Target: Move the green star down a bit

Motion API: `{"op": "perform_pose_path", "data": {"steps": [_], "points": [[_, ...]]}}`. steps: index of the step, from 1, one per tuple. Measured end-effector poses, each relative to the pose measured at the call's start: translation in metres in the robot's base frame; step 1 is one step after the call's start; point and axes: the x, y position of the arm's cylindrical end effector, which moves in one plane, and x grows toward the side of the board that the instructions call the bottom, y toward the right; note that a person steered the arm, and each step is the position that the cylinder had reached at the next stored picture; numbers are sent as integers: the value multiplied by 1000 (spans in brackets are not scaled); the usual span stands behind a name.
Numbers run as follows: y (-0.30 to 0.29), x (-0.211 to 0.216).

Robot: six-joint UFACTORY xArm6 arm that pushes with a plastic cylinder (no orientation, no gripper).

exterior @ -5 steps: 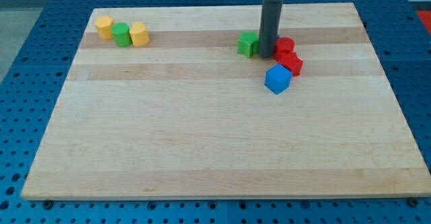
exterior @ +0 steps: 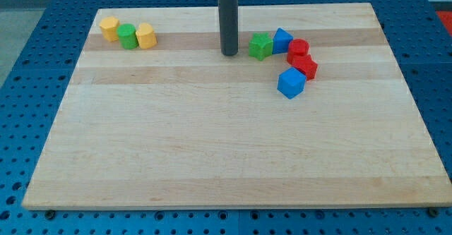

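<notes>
The green star lies on the wooden board near the view's top, right of centre. A blue block touches its right side. My tip rests on the board just left of the green star, a small gap apart from it. The dark rod rises from the tip to the view's top edge.
A red round block and a red block sit right of the blue block, with a blue cube below them. At the top left stand a yellow block, a green cylinder and another yellow block.
My tip has moved from the right side of the green star, by the red blocks, to its left side. The blue block behind the rod now shows. The blocks have not moved.
</notes>
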Motion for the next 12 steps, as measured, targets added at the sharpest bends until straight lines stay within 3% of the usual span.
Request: {"op": "perform_pose_path", "data": {"steps": [3, 6, 12], "points": [[58, -19], [61, -41], [87, -20]]}}
